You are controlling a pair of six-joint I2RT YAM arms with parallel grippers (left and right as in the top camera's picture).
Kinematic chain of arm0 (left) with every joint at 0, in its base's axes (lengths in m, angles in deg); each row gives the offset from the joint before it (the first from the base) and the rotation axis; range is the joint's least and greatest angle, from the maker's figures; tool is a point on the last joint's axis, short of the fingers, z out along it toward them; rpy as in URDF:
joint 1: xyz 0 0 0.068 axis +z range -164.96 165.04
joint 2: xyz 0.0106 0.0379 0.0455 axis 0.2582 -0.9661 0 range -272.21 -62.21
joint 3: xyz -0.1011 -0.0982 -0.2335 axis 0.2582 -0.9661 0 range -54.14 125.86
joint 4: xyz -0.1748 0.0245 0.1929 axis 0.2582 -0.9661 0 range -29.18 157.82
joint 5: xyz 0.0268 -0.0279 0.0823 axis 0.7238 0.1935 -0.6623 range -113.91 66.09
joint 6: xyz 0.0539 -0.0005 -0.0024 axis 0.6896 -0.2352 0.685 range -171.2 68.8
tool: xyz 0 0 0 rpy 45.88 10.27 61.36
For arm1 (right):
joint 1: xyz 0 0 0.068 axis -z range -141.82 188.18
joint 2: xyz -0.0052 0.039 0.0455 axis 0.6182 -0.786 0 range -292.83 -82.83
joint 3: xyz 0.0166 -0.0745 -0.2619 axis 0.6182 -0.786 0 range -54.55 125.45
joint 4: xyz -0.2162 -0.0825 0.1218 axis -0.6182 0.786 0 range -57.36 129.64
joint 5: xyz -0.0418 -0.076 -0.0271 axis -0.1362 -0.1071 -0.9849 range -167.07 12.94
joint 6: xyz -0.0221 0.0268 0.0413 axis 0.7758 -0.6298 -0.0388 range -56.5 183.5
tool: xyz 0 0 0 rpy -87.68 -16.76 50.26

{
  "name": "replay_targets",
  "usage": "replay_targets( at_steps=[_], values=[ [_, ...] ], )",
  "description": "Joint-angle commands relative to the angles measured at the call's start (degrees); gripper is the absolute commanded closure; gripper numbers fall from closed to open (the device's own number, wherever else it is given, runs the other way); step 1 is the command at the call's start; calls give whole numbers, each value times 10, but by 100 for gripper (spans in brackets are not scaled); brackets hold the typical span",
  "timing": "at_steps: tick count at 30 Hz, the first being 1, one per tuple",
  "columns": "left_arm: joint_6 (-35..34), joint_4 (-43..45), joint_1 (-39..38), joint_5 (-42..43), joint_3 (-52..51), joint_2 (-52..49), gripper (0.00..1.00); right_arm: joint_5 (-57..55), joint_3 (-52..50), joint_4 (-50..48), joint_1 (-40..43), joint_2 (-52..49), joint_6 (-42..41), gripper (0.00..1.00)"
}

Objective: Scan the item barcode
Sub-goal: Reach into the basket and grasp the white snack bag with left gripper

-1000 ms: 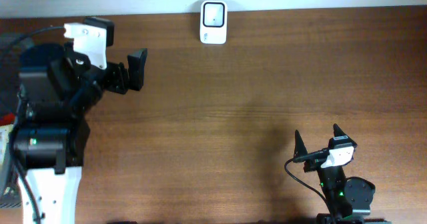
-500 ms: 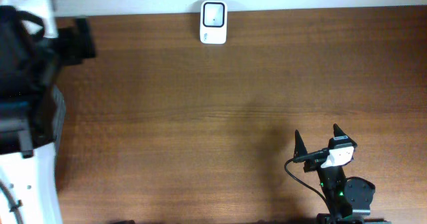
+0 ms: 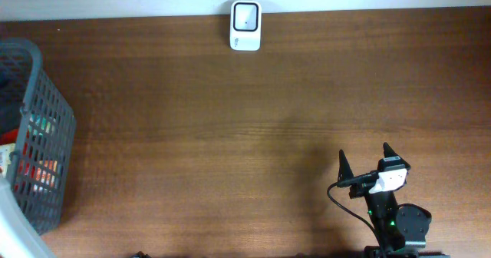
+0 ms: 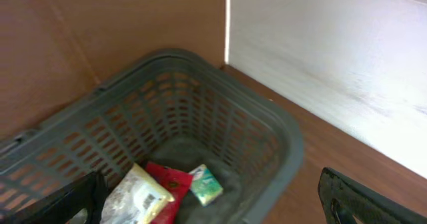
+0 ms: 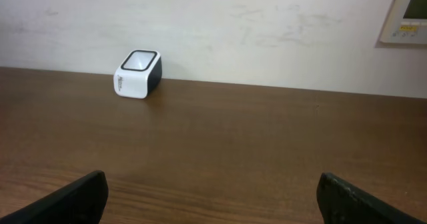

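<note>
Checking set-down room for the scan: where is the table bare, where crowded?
Bare tabletop spans from the grey basket at the left to the right edge, between the white barcode scanner at the back and the right gripper at the front. Only the basket is crowded, with packets inside.

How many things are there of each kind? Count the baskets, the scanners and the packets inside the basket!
grey basket: 1
white scanner: 1
packets showing in the basket: 3 (pale packet, red packet, green-and-white packet)
Total: 5
</note>
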Motion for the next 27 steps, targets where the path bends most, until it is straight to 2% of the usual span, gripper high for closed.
replay_targets(
  at_steps=[1, 5, 11, 22, 27],
  values=[
    [15, -14, 4, -2, 5, -33, 1, -5, -3, 3, -3, 5, -2, 1],
    [14, -51, 13, -8, 3, -77, 4, -5, -3, 3, -3, 5, -2, 1],
    [15, -55, 39, -21, -21, -99, 4, -5, -3, 3, -3, 5, -2, 1],
    [17, 16, 92, -21, -151, -101, 2, -5, -3, 3, -3, 5, -2, 1],
    [56, 42, 93, -21, -183, -106, 2, -5, -3, 3, -3, 5, -2, 1]
  ],
)
